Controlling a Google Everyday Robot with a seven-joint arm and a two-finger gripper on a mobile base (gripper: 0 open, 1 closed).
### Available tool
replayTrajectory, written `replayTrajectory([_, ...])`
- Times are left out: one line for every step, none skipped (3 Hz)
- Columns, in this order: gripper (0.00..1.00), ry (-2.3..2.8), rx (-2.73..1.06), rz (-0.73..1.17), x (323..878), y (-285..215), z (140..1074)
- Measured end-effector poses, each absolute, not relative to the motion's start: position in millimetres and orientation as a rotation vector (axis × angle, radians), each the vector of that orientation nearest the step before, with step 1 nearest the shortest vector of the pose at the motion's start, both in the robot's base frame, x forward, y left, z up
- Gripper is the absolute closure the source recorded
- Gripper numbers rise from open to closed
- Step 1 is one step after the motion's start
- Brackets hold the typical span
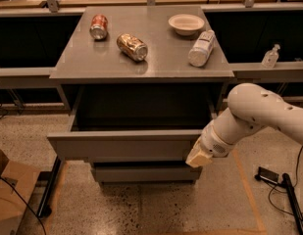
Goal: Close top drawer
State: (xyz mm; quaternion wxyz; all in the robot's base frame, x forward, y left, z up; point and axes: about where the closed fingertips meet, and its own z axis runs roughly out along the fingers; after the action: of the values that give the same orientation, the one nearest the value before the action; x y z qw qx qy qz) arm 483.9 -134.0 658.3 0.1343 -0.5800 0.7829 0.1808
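the gripper point(197, 156) sits at the near-right front of the top drawer point(116, 146); we'd push far. we cannot tell its state.

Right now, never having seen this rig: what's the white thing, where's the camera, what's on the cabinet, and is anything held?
The white thing is the robot arm of a mobile robot. The pale tip at its end is the gripper, a two-finger clamp. There is only one camera, looking down at the cabinet from the front; where it is mounted is not known. The top drawer is pulled open, and the gripper is at the right end of its front panel. No object shows in the gripper. On the cabinet top are a red can, a brownish can on its side, a white bowl and a white bottle lying down.
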Motion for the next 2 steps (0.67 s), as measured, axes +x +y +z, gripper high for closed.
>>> replayTrajectory([1.00, 2.132, -1.669, 0.388, 538.2, -129.7, 672.5])
replayTrajectory([1.00, 2.084, -1.669, 0.349, 556.1, -129.0, 681.5])
